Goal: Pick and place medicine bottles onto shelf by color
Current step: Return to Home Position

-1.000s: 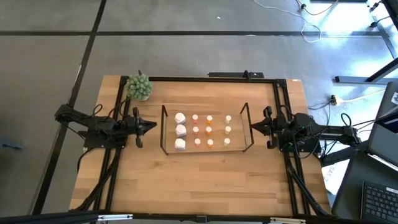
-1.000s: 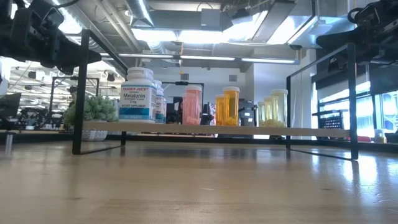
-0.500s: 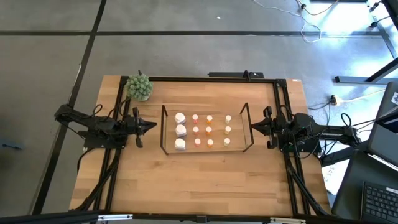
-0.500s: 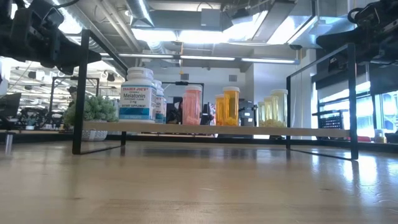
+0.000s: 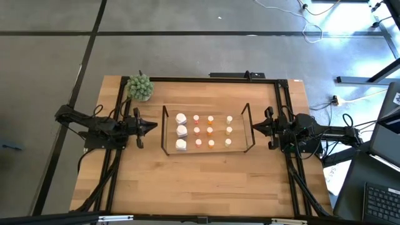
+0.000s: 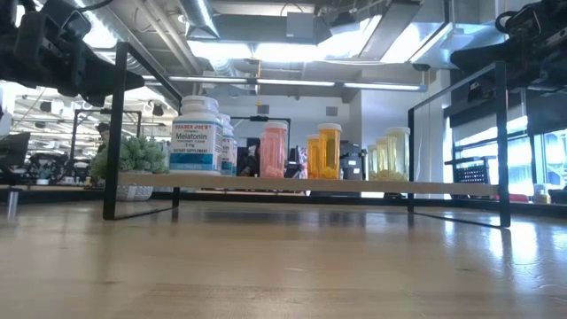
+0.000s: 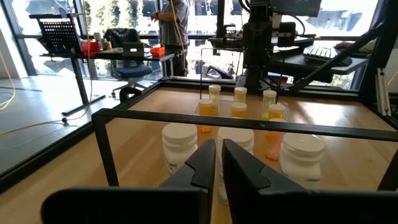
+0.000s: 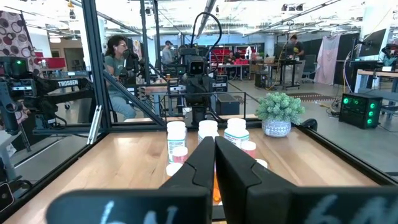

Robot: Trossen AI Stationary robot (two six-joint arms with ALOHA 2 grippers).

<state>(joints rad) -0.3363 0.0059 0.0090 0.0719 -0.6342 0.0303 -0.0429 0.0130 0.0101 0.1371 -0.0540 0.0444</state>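
Note:
The shelf point(image 5: 206, 152), a low black wire rack with a light wood base, stands mid-table. On it stand the medicine bottles in columns by colour: three white ones point(image 5: 181, 131) at the left, then pink point(image 5: 196, 130), orange point(image 5: 210, 130) and cream ones point(image 5: 229, 130). They also show in the low view point(image 6: 197, 135). My left gripper point(image 5: 155, 127) hovers just left of the shelf, shut and empty; its fingers show in the left wrist view point(image 7: 219, 163). My right gripper point(image 5: 254, 127) hovers just right of the shelf, shut and empty point(image 8: 214, 158).
A small green plant in a pot point(image 5: 140, 87) stands at the table's far left corner. A black frame point(image 5: 206, 79) runs around the table's far and side edges. Bare wood lies in front of the shelf point(image 5: 200, 181). People stand in the room beyond the table point(image 8: 115, 59).

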